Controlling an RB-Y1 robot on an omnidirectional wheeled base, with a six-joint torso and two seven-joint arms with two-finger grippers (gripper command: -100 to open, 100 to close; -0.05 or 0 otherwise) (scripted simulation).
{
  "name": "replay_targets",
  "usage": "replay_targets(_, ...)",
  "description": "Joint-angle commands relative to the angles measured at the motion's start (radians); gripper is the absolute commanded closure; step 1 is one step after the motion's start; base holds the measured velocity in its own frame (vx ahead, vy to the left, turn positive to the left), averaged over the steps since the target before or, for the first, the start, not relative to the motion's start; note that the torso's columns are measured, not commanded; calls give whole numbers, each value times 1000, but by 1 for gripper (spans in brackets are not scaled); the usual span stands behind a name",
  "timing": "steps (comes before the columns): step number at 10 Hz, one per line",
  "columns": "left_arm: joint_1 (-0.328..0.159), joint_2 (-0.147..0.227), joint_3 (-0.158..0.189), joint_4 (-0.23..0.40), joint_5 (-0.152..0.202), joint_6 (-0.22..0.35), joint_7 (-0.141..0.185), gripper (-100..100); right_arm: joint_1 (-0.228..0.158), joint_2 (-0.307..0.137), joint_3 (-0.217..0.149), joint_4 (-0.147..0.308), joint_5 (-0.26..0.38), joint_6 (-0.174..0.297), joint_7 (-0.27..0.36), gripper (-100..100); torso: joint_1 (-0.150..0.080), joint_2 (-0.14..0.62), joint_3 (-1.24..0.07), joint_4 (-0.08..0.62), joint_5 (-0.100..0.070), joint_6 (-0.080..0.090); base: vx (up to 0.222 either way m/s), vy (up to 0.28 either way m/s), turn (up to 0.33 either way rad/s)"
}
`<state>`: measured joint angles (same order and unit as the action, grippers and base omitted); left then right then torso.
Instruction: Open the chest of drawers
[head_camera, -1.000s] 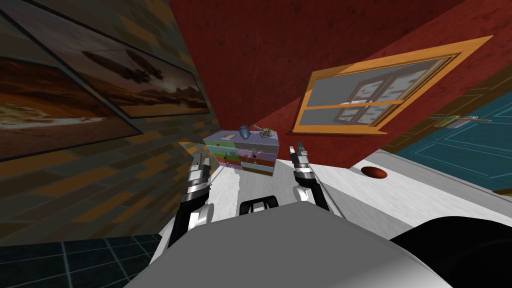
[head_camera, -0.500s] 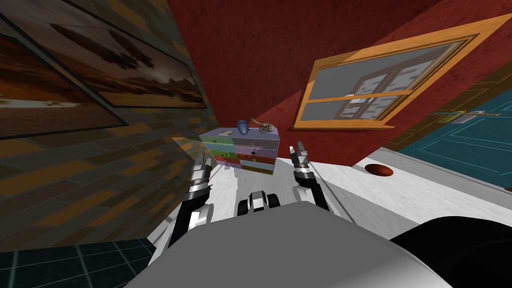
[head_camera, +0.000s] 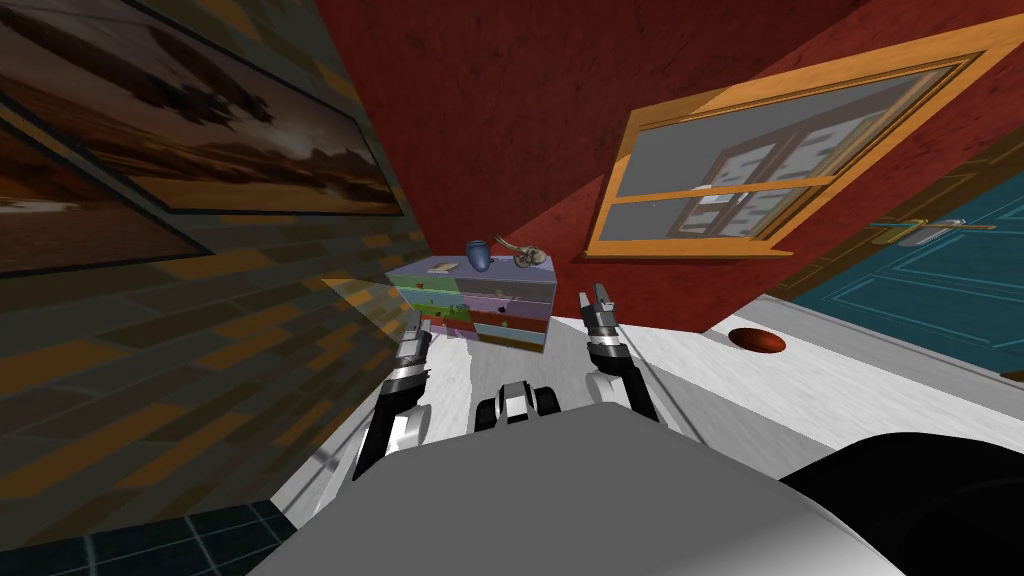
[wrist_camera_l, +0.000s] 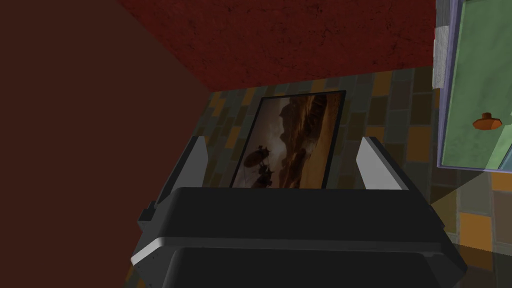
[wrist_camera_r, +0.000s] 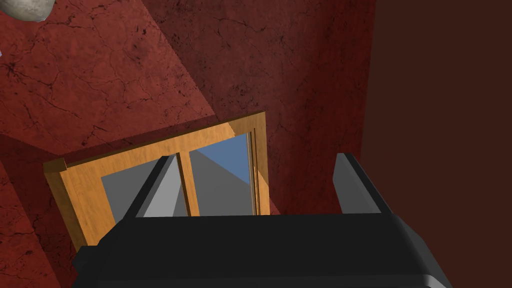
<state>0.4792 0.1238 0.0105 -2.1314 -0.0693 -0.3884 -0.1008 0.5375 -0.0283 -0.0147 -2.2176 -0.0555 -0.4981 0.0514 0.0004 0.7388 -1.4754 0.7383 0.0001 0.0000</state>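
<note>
In the head view, the chest (head_camera: 478, 308) stands in the corner where the brick wall (head_camera: 200, 380) meets the red wall (head_camera: 500, 120). Only its front can be reached. Its striped drawers all sit flush, so none is open yet. A blue vase (head_camera: 479, 256) and a pale ornament (head_camera: 531, 259) rest on its top, which is a reason to pull smoothly. Both arms are held low and forward. The left pincer (head_camera: 413, 326) is by the chest's brick-wall end and the right pincer (head_camera: 598, 301) is off its other end. Neither touches the chest. I judge this to be the approach, with the hands carried ready.

In the left wrist view, the fingers (wrist_camera_l: 196, 159) are spread wide and hold nothing, a released pose suited to closing on a handle. A green drawer (wrist_camera_l: 465, 75) with a brown knob (wrist_camera_l: 486, 121) lies off to one side of the pincer, not between its fingers. The hand points past the chest, so it would need to turn towards that knob first.

In the right wrist view, this pincer is released too, with its fingers (wrist_camera_r: 350, 180) apart and empty. It seems to be waiting while the left arm leads.
</note>
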Motion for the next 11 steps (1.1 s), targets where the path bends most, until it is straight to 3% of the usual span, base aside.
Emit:
replay_targets(1, -17, 9, -6, 61, -4, -13, -3, -100, 0, 0, 0, 0, 0, 0, 0, 0, 1, -1, 0, 0, 0, 0, 81, -53, -34)
replay_targets(11, -91, -6, -25, 263, -17, -38, -13, -100, 0, 0, 0, 0, 0, 0, 0, 0, 0, 0, 0, 0, 0, 0, 84, -54, -29)
